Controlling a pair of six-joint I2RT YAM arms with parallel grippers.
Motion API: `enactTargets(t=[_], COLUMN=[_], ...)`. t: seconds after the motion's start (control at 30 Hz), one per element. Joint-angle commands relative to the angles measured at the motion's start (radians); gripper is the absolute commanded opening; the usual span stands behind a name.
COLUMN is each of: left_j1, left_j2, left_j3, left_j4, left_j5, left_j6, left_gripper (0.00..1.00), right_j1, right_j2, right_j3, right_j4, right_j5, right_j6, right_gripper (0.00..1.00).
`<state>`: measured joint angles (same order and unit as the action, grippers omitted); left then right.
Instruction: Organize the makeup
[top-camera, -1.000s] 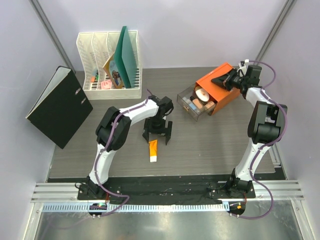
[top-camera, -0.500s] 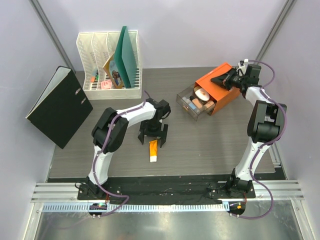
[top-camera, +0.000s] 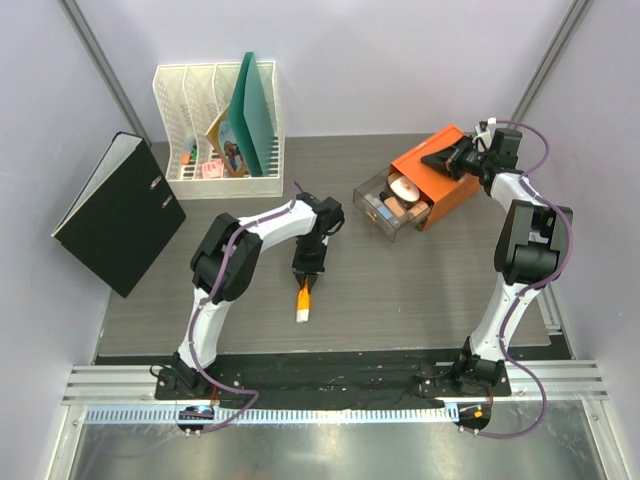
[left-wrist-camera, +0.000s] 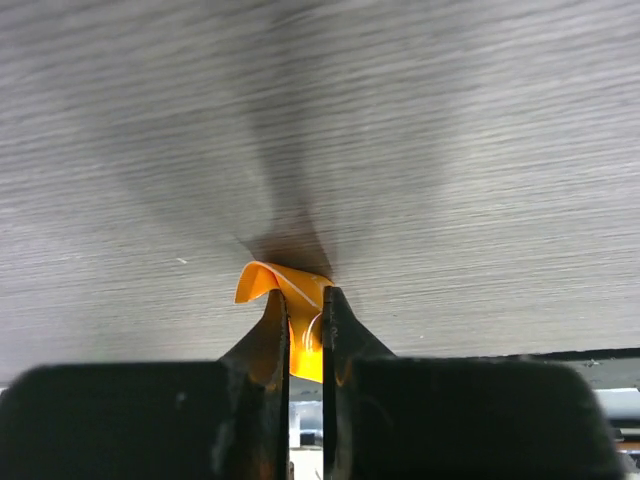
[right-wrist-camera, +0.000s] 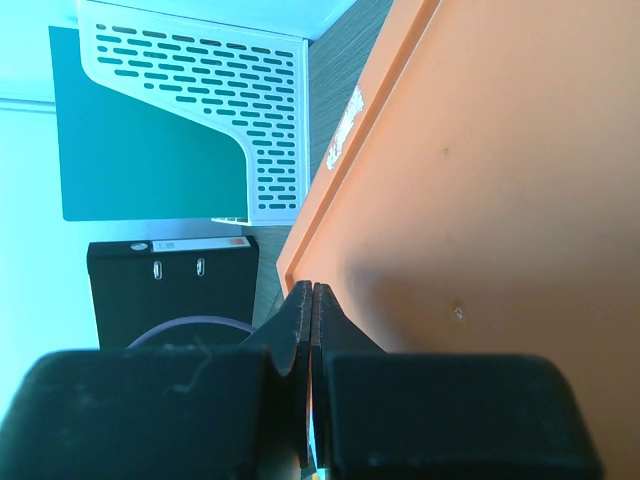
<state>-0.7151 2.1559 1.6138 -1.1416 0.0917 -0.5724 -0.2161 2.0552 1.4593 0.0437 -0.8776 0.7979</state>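
While left tool (left-wrist-camera: 305, 318) clamps the orange white-capped tube (left-wrist-camera: 268, 281) at desk (left-wrist-camera: 450, 150), right tool (right-wrist-camera: 312, 300), pressed together, sits over orange drawer box (right-wrist-camera: 480, 150).

Left wrist view: the orange tube (left-wrist-camera: 285, 287) is masked below its crumpled end by the left pincer (left-wrist-camera: 305, 300); its cap is out of sight. Top view: the drawer (top-camera: 385, 210) contents are partly concealed inside the orange box (top-camera: 445, 170) and too small to identify. Right wrist view: the binder (right-wrist-camera: 170, 262) is cut off by the body of the right pincer (right-wrist-camera: 313, 290).

No text is legible; labels on the binder (right-wrist-camera: 170, 285) and orange box (right-wrist-camera: 480, 150) are unreadable.
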Motion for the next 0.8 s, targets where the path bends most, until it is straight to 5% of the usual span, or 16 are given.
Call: enactTargets(t=[0.0,0.37,0.77], left_j1=[-0.009,0.008,0.092], left_j2=[0.085,-0.004,-0.018], left_j3=[0.057,0.399,0.462], left_j4=[0.105,0.160,0.818], left_j5=[-0.001,0.120,0.534], left_j6=[0.029,0.008,-0.265], left_gripper=[0.00,0.00,0.00], right_j1=[-0.034,-0.034,-0.034], right_j2=[0.207,0.203,0.201], right_j3=[-0.122,-0.120,-0.126], right_j4=[-0.272,-0.274,-0.275], right_j5=[0.187,0.189,0.193], right_j6=[-0.141,-0.138,-0.146], right_gripper=[0.01,0.01,0.01])
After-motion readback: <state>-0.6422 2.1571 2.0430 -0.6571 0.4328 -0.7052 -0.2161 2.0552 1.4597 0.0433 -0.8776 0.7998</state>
